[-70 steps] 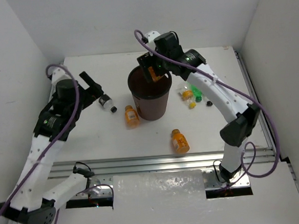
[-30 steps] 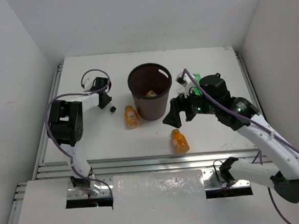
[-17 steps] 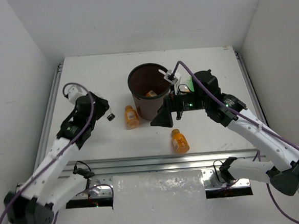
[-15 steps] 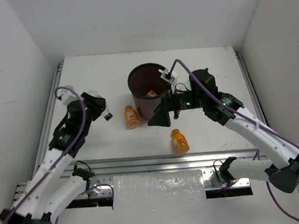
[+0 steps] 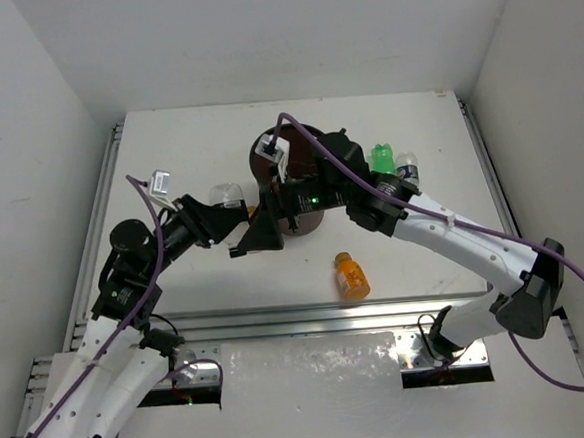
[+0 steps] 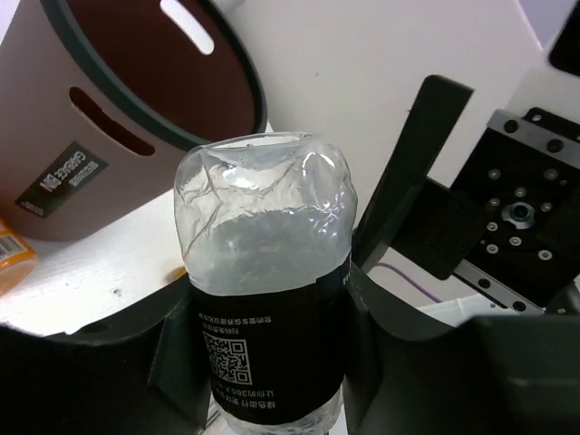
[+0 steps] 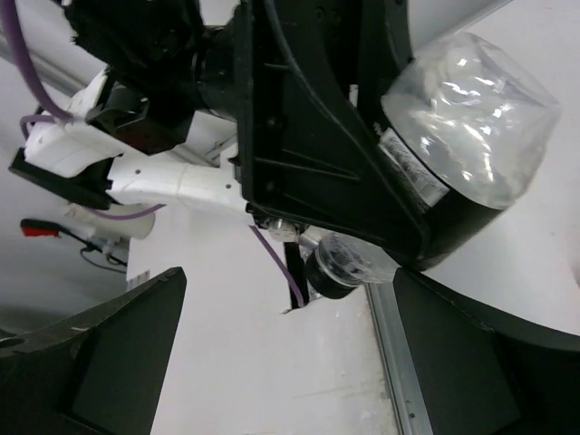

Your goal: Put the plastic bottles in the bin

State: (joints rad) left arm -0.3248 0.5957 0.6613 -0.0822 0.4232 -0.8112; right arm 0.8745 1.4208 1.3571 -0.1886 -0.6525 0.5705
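My left gripper [image 6: 267, 299] is shut on a clear bottle with a dark label [image 6: 263, 272] and holds it off the table, base towards the wrist camera. From above, this bottle [image 5: 228, 194] hangs just left of the dark brown bin [image 5: 307, 223]. My right gripper [image 5: 256, 228] stands open right beside it, in front of the bin, with nothing between its fingers [image 7: 109, 362]. The right wrist view shows the held bottle [image 7: 462, 109] and its black cap [image 7: 344, 269]. An orange bottle [image 5: 351, 275] lies near the front. A green bottle [image 5: 381, 158] and a clear one [image 5: 406, 167] lie right of the bin.
The right arm [image 5: 423, 225] reaches across the bin and hides part of its mouth. The bin's rim and handle slots [image 6: 136, 91] show at the upper left of the left wrist view. A sliver of an orange bottle [image 6: 14, 258] lies below it. An aluminium rail [image 5: 309, 313] runs along the table's front.
My left gripper has lifted the clear bottle and carried it right, towards the bin. The right arm has swung left across the bin's front, still open.
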